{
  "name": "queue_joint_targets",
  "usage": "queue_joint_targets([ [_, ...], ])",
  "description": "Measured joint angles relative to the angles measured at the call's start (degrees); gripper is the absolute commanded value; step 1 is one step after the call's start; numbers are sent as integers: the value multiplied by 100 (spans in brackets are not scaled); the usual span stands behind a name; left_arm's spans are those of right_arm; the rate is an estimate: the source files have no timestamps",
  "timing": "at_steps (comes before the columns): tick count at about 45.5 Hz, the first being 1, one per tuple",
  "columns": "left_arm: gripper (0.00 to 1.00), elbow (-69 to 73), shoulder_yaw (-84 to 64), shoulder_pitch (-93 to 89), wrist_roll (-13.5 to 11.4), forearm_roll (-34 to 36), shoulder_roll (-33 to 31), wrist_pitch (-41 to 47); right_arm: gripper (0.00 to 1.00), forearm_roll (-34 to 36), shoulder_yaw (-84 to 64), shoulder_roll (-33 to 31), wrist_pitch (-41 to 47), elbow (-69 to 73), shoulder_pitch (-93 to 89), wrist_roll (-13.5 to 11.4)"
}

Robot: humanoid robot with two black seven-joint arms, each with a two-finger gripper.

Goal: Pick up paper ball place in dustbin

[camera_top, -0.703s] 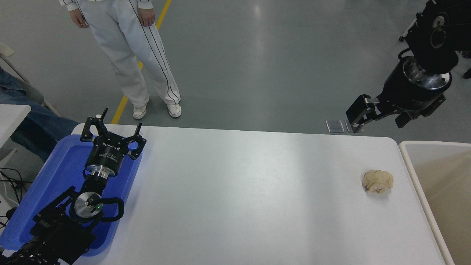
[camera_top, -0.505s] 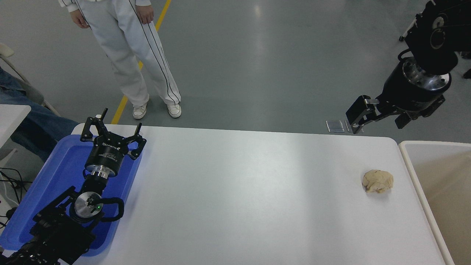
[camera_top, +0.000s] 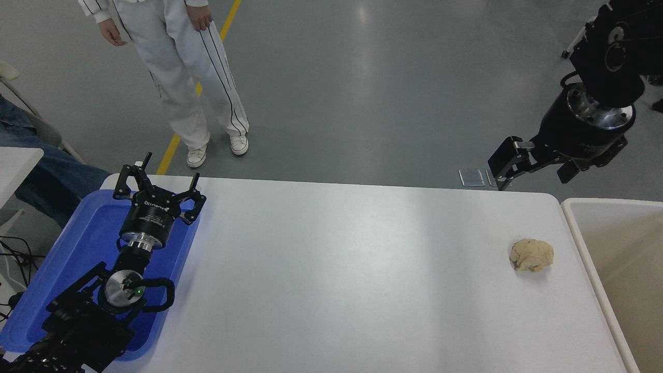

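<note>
Nothing is done yet: your right gripper (camera_top: 505, 168) hangs empty, whether open you cannot tell; the ball (camera_top: 532, 255) lies on the surface below it, beside the dustbin (camera_top: 580, 243).

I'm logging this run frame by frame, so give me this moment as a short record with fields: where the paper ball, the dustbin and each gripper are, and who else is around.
paper ball: the paper ball lies on the white table near its right edge, untouched
dustbin: the dustbin stands just right of the table, beside the ball
right gripper: the right gripper, open, holds nothing, raised beyond the table's far edge
left gripper: the left gripper, open, parked over the blue tray at the lower left
person: a person stands on the floor beyond the far side
task state: ball not yet picked up
</note>
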Motion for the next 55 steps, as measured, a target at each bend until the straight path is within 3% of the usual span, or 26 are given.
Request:
queue_joint_targets([
  [55, 100, 0, 4, 0, 0, 0, 0, -8, 100, 43, 90, -191, 0, -179, -508, 8],
])
